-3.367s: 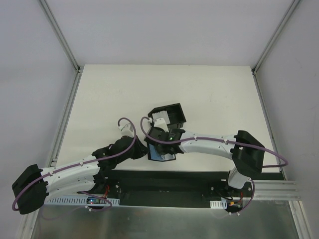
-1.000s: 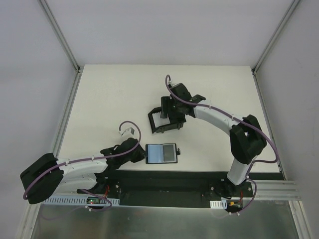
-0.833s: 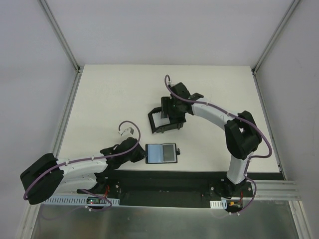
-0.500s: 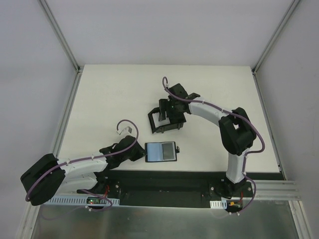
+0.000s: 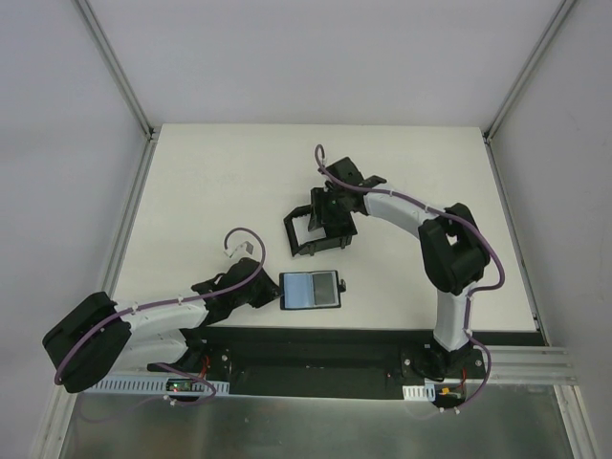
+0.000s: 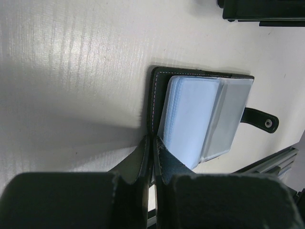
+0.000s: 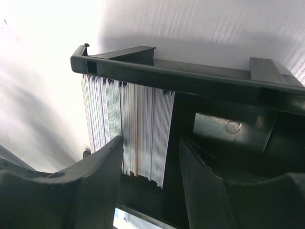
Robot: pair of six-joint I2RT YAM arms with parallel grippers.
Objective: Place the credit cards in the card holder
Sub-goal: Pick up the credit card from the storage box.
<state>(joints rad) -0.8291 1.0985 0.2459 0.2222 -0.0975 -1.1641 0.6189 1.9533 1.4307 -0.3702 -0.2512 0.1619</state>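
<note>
Credit cards (image 7: 126, 126): upright in black box (image 7: 228, 126).
Card holder (image 6: 205, 114): open on table (image 6: 71, 71).
Left gripper (image 6: 151, 145): clenched on Card holder edge.
Right gripper (image 7: 151, 143): released, straddling Credit cards.

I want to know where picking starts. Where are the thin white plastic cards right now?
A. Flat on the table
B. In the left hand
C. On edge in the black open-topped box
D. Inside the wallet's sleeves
C: the right wrist view shows the thin white plastic cards standing on edge inside the black open-topped box, with the right hand straddling part of the stack. The open black folding wallet lies apart from the box.
</note>
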